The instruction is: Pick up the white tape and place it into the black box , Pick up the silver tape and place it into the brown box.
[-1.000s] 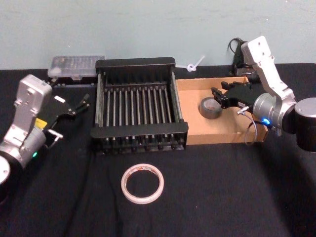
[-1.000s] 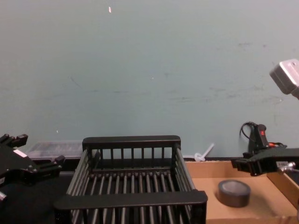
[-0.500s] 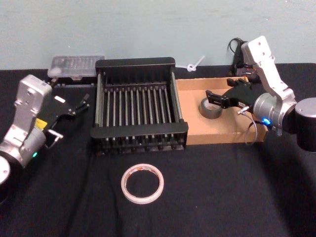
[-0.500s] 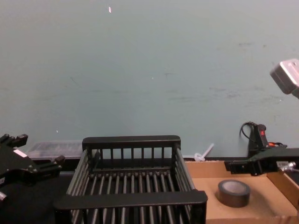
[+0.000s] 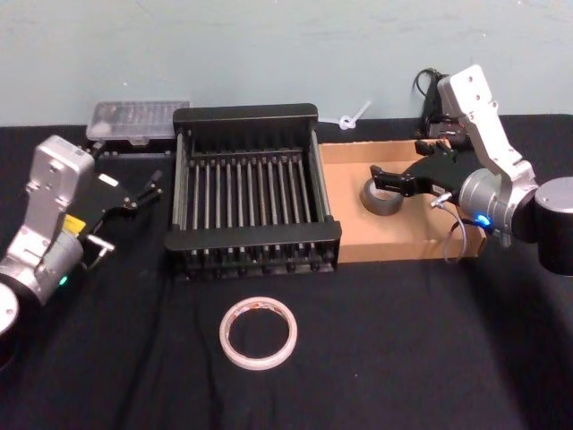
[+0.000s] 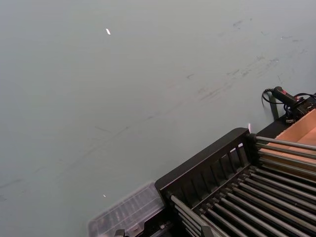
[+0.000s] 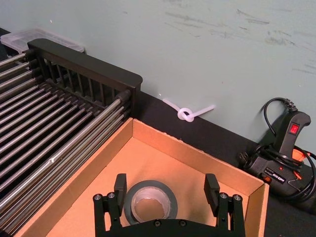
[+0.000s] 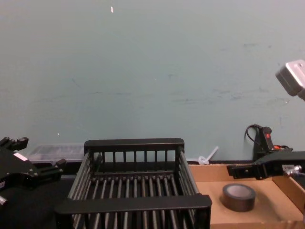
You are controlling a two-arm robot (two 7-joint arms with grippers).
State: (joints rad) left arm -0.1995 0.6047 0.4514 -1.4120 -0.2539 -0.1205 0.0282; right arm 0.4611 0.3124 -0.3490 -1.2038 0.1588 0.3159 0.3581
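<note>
Right gripper (image 5: 400, 172) at the right of the head view, fingers spread wide, hovering just above the silver tape (image 5: 381, 197), which lies flat inside the brown box (image 5: 358, 246). Left gripper (image 5: 152, 186) at the left edge, fingers apart and empty, beside the black box (image 5: 252, 235) in the centre. White tape (image 5: 259, 331) flat on the black tabletop (image 5: 403, 358), lower centre, in front of the black box.
</note>
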